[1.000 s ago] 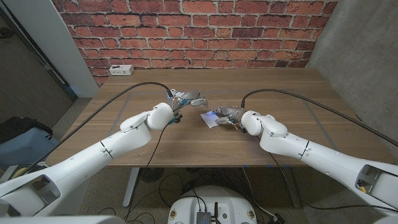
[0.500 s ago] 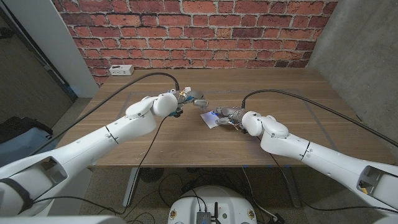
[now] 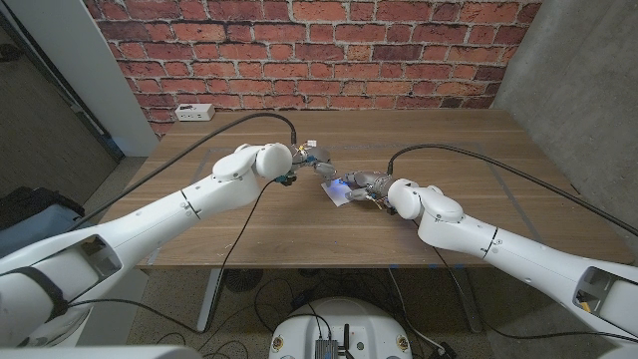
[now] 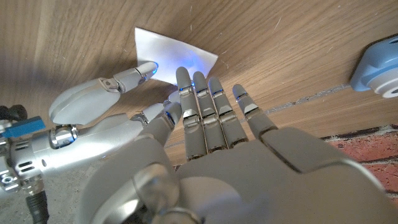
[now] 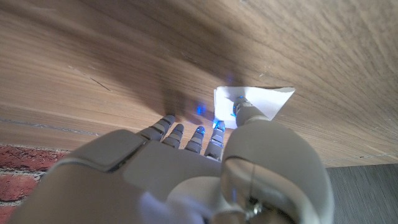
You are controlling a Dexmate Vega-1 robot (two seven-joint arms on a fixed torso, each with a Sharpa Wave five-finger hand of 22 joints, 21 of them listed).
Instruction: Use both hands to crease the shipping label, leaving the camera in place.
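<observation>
The shipping label is a small white sheet lying on the wooden table near its middle. My right hand is at the label's right side, one fingertip pressing its edge, the other fingers curled toward the table. In the right wrist view the label lies just past that hand. My left hand hovers just behind the label, its straight fingers stopping a little short of the label and holding nothing. A blue-grey rounded object, likely the camera, lies off to the side.
A white power strip lies at the table's far left edge, against the brick wall. Black cables run along both arms over the tabletop. Bare wood extends toward the near edge and to the right.
My left arm has swung right and away from me, bringing its hand closer to the label. The right hand and the label have stayed where they were.
</observation>
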